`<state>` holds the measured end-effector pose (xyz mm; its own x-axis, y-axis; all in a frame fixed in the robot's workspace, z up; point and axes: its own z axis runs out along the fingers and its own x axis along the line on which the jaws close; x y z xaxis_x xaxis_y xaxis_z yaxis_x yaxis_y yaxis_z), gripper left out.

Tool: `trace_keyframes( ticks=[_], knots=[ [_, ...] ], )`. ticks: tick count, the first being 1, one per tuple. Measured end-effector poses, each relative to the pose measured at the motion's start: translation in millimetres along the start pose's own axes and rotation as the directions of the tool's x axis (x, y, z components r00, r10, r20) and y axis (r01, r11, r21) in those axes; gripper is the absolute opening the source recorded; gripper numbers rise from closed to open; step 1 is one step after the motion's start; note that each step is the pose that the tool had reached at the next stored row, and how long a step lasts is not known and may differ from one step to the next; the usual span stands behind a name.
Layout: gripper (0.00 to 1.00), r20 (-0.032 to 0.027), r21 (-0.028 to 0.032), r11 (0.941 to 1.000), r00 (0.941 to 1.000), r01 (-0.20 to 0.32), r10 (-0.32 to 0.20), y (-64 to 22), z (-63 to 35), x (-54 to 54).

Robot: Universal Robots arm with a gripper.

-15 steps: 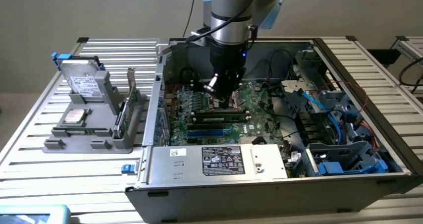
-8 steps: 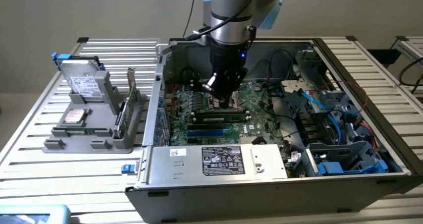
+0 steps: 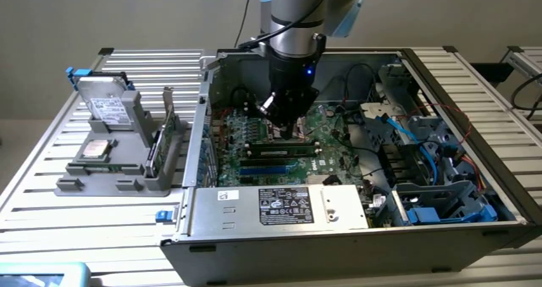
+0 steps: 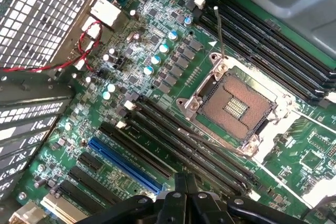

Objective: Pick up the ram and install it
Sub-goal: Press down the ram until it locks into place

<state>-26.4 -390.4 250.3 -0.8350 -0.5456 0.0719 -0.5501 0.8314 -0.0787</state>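
Power supply label (image 3: 286, 206): black sticker with white print and marks, too small to read.
Drive label (image 3: 108, 108): print unreadable.
Motherboard (image 4: 157, 77): "DELL".

The top of the computer case (image 3: 356, 173) is open, so a pincer can come straight down onto the green board (image 4: 157, 66). Beside it, black and blue cables (image 3: 398, 134) fill the room (a thick tangle). The silver power box (image 3: 280, 204) blocks the near side. Tall case walls stand all round.
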Motion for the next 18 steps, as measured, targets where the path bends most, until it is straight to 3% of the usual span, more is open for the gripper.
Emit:
trace_keyframes(
  ticks=[9,18],
  knots=[
    [0.11,-0.0067,-0.0065,0.9926,0.9926,-0.122,0.122,0.0,0.0,0.0],
    [0.11,-0.0034,-0.007,0.9741,0.9742,-0.226,0.226,0.0,0.0,0.0]
  ],
)
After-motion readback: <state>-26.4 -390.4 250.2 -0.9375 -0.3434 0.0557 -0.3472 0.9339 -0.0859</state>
